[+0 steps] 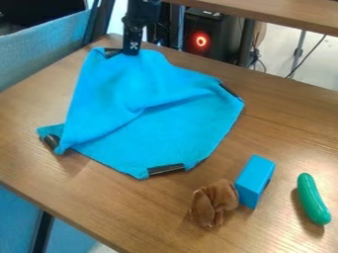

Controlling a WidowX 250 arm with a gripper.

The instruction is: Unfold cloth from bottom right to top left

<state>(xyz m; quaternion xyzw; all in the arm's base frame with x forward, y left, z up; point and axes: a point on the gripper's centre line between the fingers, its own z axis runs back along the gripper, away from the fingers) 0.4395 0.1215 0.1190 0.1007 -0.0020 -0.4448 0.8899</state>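
Pointing down at the top of the view, the claw (131,51) is right at the upper edge of the blue cloth (168,121), just right of its top left corner. Whether it is apart, together or clamped on the fabric, I cannot tell.

The cloth lies spread over the upper left and middle of the wooden worktop (39,170). A long fold slants across it from the right side down to the lower left, where the upper layer laps over part of a darker corner. Black patches show at its top left, right, bottom and lower left corners.

Toward the lower right of the worktop, a blue block (254,181) rests with a brown plush thing (212,202) right up against its lower left side. A green toy cucumber (312,198) lies farther right, apart from both.

Behind the worktop are a dark device (212,37) with a glowing red ring and, at the upper right, another wooden surface (290,14).
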